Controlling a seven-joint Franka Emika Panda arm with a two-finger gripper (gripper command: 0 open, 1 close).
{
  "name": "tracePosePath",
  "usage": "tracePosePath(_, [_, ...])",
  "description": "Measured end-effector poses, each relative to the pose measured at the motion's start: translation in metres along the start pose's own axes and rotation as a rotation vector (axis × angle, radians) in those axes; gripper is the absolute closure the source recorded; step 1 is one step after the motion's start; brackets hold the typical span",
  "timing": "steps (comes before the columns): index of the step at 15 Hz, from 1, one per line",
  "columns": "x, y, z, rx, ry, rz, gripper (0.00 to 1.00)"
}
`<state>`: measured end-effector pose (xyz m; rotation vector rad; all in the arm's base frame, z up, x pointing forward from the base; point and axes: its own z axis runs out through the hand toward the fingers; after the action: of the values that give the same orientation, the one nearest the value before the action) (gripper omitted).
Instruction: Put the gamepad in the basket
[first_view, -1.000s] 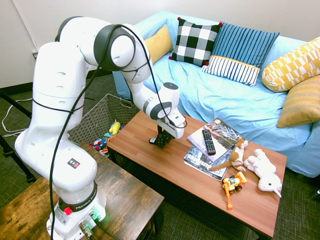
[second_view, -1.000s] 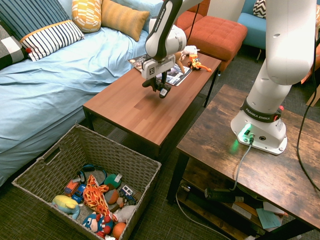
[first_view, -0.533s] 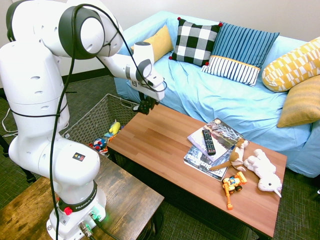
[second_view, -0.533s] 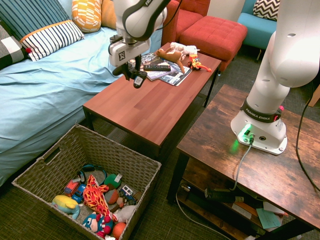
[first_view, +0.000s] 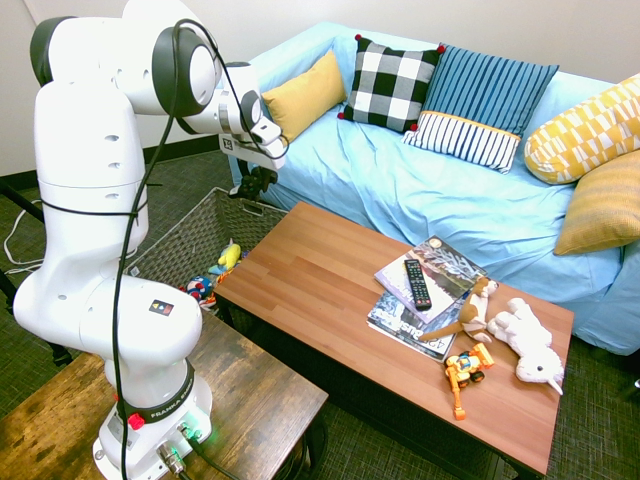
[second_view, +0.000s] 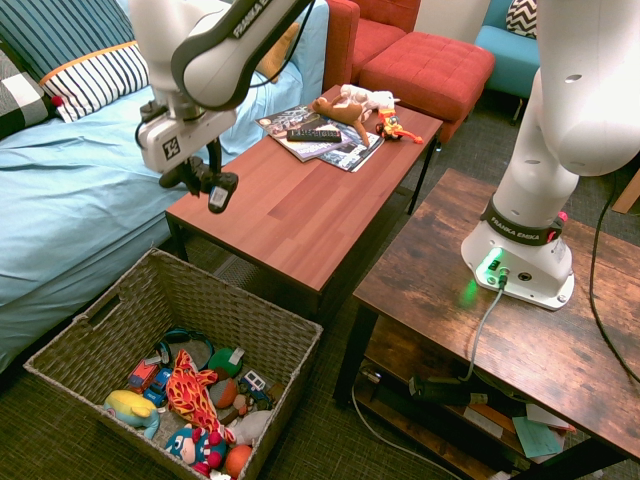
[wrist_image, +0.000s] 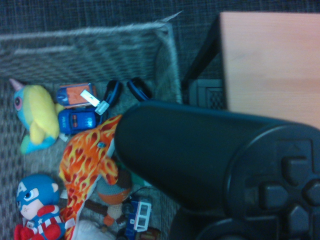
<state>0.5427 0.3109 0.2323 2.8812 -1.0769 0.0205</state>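
Claw (second_view: 208, 182) clamped on gamepad (second_view: 214, 190), long axis roughly level (orientation partly hidden), at counter's (second_view: 300, 205) end edge, above wicker basket (second_view: 120, 310).

text: "FRANKA EMIKA" | on: arm's base ring (second_view: 520, 233) (white letters on black)

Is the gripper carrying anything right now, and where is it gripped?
Yes: the gripper holds the gamepad, which hangs below the shut fingers. Which part is pinched cannot be told.
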Motion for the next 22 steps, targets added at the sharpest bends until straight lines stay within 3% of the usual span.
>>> tracePosePath(5, [-0.091,-0.054,0.081,-0.063,0.0,-0.052,1.0])
tracePosePath(11, [-0.151,-0.077,0.175,-0.127,-0.018,-0.081,1.0])
tracePosePath(12, [-0.154,-0.079,0.183,-0.139,-0.021,-0.081,0.0])
tracePosePath(22, [-0.137,-0.088,0.184,-0.166,-0.019,-0.077,0.0])
